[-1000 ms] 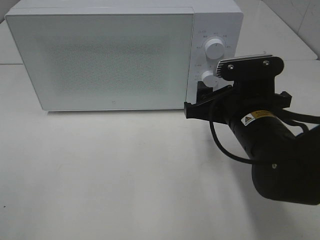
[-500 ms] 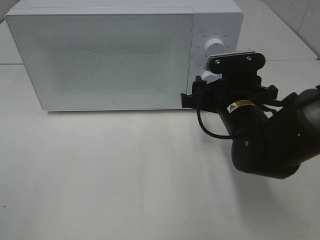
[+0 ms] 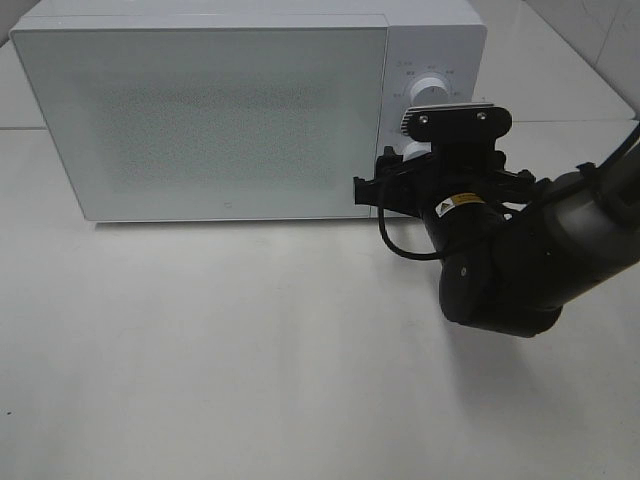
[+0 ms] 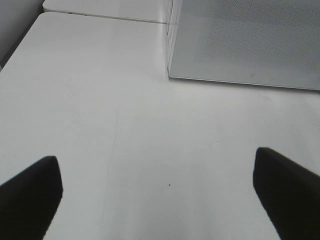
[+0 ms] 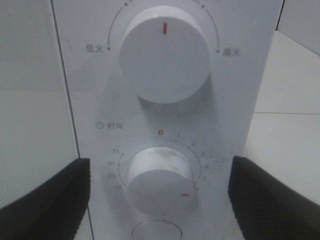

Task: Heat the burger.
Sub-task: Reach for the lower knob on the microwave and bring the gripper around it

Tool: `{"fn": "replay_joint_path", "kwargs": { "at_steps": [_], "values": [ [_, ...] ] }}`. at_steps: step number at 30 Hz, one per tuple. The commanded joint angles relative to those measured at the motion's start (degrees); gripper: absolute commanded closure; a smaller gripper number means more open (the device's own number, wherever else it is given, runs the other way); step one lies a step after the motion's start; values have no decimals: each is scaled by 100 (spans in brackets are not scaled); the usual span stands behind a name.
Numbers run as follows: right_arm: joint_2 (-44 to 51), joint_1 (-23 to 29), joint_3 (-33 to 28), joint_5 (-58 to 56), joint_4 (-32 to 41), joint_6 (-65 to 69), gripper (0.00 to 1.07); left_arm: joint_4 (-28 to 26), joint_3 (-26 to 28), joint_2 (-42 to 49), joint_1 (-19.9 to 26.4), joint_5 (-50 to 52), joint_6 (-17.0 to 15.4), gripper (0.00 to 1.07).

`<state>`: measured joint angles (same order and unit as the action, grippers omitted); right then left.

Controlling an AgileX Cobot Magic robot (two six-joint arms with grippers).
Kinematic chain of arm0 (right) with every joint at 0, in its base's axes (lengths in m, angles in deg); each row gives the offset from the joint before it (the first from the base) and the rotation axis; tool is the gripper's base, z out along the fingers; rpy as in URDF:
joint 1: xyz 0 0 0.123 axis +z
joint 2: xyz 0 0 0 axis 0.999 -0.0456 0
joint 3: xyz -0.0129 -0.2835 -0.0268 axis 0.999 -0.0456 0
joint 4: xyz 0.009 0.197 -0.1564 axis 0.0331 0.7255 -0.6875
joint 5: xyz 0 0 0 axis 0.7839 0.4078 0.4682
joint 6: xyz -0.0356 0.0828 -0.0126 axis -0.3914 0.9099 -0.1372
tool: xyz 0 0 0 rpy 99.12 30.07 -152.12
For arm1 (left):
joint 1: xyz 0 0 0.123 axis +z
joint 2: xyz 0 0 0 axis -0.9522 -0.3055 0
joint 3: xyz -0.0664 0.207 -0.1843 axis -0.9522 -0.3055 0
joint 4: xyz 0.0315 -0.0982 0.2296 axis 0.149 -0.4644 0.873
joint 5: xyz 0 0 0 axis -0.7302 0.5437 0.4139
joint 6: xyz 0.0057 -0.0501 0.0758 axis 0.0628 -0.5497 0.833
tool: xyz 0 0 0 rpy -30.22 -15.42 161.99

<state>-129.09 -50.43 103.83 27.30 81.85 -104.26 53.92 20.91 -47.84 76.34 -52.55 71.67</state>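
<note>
1. Working at the control panel of the microwave [image 3: 440, 40] with the right gripper [image 5: 160, 200]: fingers spread wide, nothing held, timer knob [image 5: 160, 180] straight ahead and centred in the gap.
2. Power knob [image 5: 165, 52] just beyond the timer knob, outside the gap, red mark at mid-scale.
3. Left gripper [image 4: 159, 192] also wide and holding nothing, hanging over bare table [image 3: 200, 350], with the front corner of the microwave ahead of it and well apart.
4. No burger in any view. Most likely shut inside, behind the frosted door [image 3: 210, 120] that lies just beside the right gripper on the left arm's side. Impossible to confirm through that panel.
5. Step in hand, judged from this: setting the heating time, with loading and closing of the door seemingly done.
6. Red mark on the timer knob well off zero, pointing to the low minutes. Possibly set already, possibly only part-turned; hard to say from a single look.
7. Next move, if more time is wanted: ease forward, close evenly on both sides of the timer knob, then roll the wrist without sliding off its smooth face.
8. Otherwise: back straight out, fingers kept apart, without brushing either knob.
</note>
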Motion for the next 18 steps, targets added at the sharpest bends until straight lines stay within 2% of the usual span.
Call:
{"fn": "replay_joint_path", "kwargs": {
  "at_steps": [1, 18],
  "values": [
    [-178, -92, 218, 241, -69, 52, 32, -34, -17, 149, 0, 52, -34, 11],
    [-367, -155, 487, 189, -74, 52, 32, -34, -17, 149, 0, 52, -34, 11]
  ]
}}
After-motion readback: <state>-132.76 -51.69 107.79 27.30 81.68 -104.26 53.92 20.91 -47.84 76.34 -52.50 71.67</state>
